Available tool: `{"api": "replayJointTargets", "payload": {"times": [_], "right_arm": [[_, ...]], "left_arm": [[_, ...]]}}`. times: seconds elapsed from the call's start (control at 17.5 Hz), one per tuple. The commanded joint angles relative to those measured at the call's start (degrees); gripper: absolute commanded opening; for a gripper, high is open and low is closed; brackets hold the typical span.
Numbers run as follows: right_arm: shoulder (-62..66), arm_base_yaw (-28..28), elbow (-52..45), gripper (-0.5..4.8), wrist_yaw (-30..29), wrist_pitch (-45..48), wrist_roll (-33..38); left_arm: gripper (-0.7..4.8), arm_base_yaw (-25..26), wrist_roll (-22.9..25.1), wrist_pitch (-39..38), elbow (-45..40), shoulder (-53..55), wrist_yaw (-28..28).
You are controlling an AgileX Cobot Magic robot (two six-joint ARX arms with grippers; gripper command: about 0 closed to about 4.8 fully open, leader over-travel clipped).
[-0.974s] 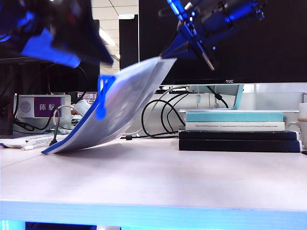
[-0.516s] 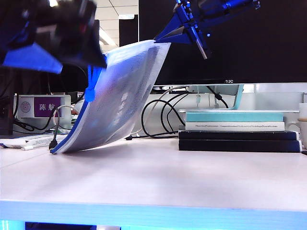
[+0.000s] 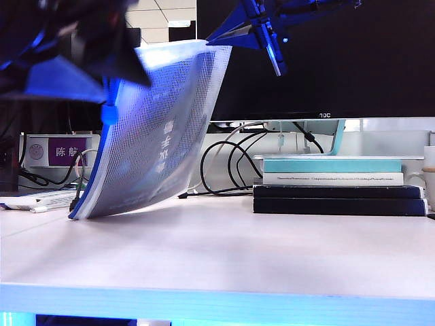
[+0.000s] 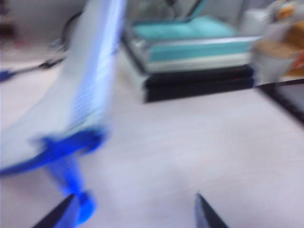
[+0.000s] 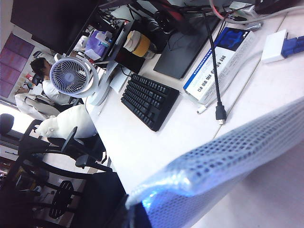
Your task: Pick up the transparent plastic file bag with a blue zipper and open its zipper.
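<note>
The table (image 3: 224,251) runs wide and bare across the front; stacked books (image 3: 338,185) sit at its far right, well apart from my work. The transparent plastic file bag (image 3: 160,129) stands steeply tilted left of centre, its lower corner resting on the table and its upper corner raised. My right gripper (image 3: 234,34) is clenched on that upper corner, holding the bag up. The blue zipper (image 3: 95,159) runs down the bag's left edge. My left gripper (image 4: 135,213) sits at the upper left beside the zipper's cord pull (image 4: 76,190); its jaws stand apart, with the pull next to one tip, contact not discernible.
</note>
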Motion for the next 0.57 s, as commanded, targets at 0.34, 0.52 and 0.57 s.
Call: {"api": "replayJointTargets", "payload": {"times": [0.34,0.52,0.57], "right_arm": [[-1.81,0.37,0.44,-0.02,-2.89,0.24,0.04],[-1.81,0.68,0.42,-0.02,-3.48,-0.61,0.00],[-1.81,0.66,0.39,-0.02,-3.74,-0.96,-0.13]], "left_arm": [[2.72,0.11,0.31,0.00,0.13,0.63,-6.82],[1.10,1.44,0.28,3.63,0.13,4.15,-3.76],[0.84,2.23,0.28,3.89,0.13,5.05,-1.99]]}}
